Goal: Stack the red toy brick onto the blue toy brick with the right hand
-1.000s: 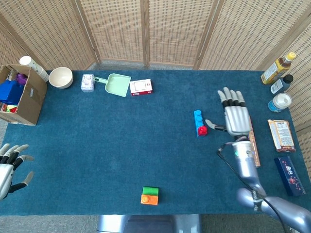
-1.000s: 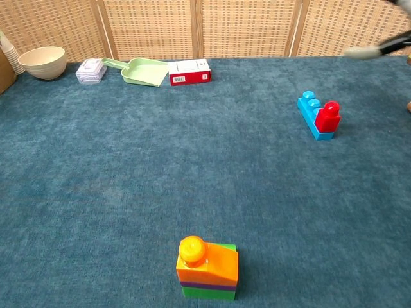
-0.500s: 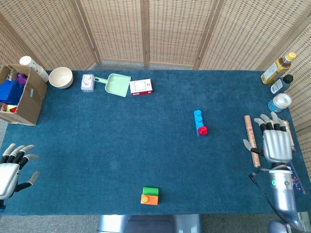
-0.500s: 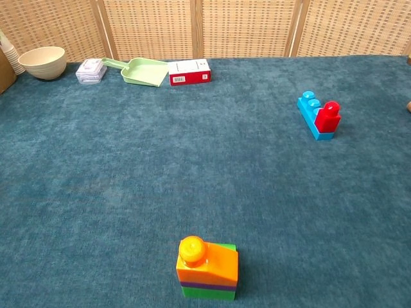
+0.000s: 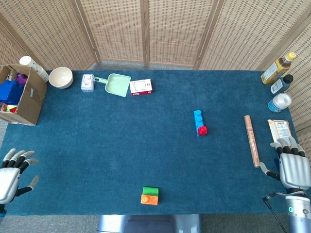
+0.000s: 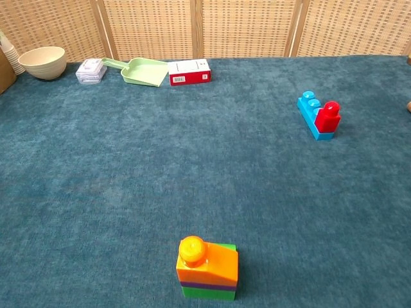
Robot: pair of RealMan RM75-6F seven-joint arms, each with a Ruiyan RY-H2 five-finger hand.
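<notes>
One small red toy brick (image 5: 202,129) sits on the near end of one long blue toy brick (image 5: 198,120), right of centre on the blue-carpeted desk (image 5: 112,141). Both hands, right (image 5: 293,170) and left (image 5: 9,175), hover empty at the near corners, fingers apart.

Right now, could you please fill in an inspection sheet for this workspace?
Surface: blue cloth covers the table.
Job's things: red brick sits on the near end of the blue brick.
Clutter: orange and green bricks stacked at the near edge; bowl, green scoop and red box at the far side; cardboard box on the left; rolling stick and bottles on the right.
Hands: left hand and right hand both open, empty, at the near corners.
Cables: thin black cable beside the right wrist.
Surroundings: woven screens behind the table.
</notes>
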